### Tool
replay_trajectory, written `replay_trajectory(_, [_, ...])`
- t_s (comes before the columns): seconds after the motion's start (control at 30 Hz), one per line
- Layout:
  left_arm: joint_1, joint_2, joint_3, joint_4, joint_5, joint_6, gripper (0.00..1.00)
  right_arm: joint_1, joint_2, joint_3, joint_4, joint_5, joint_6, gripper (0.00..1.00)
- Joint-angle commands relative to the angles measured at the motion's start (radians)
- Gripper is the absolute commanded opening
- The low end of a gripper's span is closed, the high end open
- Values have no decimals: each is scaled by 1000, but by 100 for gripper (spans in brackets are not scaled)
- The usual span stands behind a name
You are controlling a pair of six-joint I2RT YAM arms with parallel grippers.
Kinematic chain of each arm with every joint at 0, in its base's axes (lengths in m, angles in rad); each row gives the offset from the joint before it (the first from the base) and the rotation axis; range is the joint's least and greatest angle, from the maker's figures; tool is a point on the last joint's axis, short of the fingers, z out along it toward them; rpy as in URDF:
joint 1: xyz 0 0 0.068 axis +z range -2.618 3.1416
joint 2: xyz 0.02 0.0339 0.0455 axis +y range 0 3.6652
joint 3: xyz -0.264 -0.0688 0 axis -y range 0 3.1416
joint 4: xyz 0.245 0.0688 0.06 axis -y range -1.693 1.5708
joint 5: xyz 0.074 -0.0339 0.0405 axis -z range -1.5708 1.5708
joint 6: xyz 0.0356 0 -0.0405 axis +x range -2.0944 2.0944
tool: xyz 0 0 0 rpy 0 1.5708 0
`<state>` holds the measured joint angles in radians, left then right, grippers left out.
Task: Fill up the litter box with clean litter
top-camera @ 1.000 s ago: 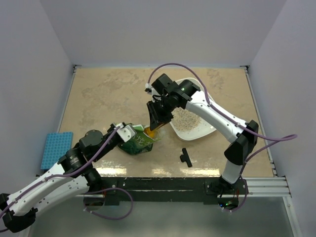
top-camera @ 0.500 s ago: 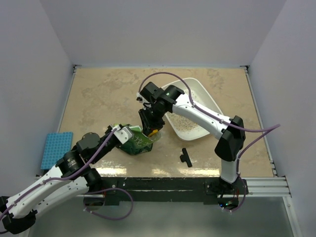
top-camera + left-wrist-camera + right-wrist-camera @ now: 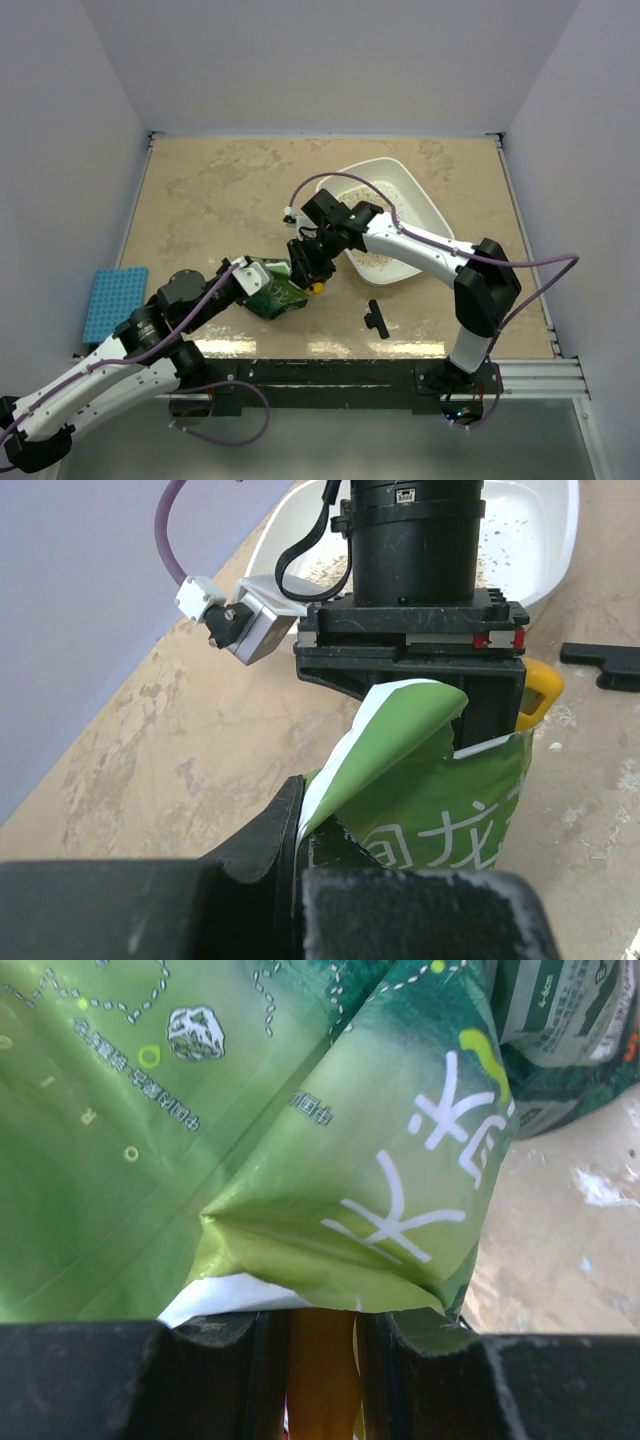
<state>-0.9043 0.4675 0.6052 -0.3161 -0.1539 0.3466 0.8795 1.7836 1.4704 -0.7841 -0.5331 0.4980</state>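
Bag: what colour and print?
The bag is green with white lettering; right wrist view shows it best.

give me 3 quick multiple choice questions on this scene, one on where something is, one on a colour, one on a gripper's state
1. Where is the small black part relative to the litter box?
A. inside it
B. on the tabletop, nearer the arms' bases than the box
C. beyond it, at the far edge

2. What colour is the bag?
A. green
B. red
C. blue

3. The left gripper is:
A. open above the box
B. open, touching nothing
C. shut on the bag

Answers:
1 B, the part lies on bare table in front of the box.
2 A, the bag is green with white print.
3 C, the left gripper is clamped on the bag's edge, while the right gripper holds a yellow tool by the bag's top.
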Motion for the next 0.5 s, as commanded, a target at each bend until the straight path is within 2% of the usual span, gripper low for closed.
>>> replay_trajectory(0.0, [1,-56,-7,80,17,-21,0,-28,-30,-240,284,-125,7,0])
replay_trajectory(0.23, [1,-82,-10,64,80,-8,0,-83,-134,-565,779,-298,131,0])
replay_trajectory(0.47, [-1,-116,-30,72,102,-15,0,-94,-116,-814,1353,-360,405,0])
